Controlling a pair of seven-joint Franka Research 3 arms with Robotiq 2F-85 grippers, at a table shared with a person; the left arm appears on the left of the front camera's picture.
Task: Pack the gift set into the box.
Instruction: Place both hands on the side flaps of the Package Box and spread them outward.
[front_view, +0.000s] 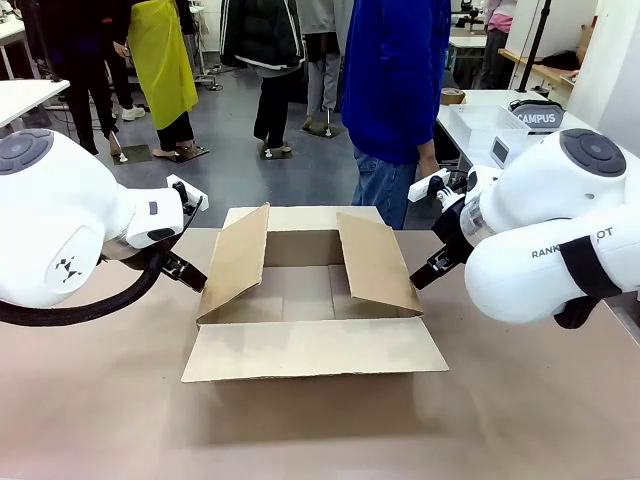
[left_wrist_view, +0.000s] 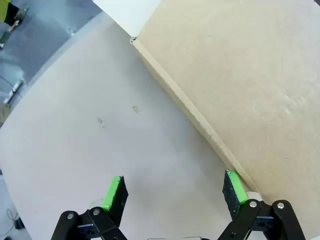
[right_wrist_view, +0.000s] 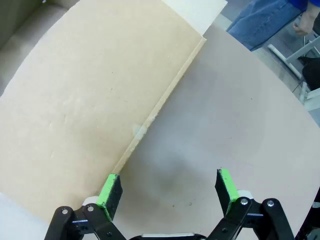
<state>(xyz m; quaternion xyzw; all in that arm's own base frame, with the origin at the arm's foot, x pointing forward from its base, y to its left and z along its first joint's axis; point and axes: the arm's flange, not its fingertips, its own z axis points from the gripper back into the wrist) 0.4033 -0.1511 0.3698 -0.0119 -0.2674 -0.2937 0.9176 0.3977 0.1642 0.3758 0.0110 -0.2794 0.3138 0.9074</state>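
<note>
The large plain brown corrugated cardboard box (front_view: 315, 350) is sitting mid-way across the pale beige surface (front_view: 100, 420), its flaps open for filling. The left fingers (left_wrist_view: 114, 192) and right fingers (right_wrist_view: 226, 186) are standing wide open and empty just outside its side flaps, probably to steady them.

Legible text: 2 items.

1. White capitals "CAMPUS" on a dark item (front_view: 537, 117), possibly a bag, on the far table (front_view: 478, 100) at the right.
2. Dark capitals on the white shell of the right arm (front_view: 520, 275), reading "RANK" then "OT". A black strap (front_view: 583, 268) covers the letters between.

The left arm (front_view: 50, 210) carries a small dark logo mark with no readable letters.
</note>
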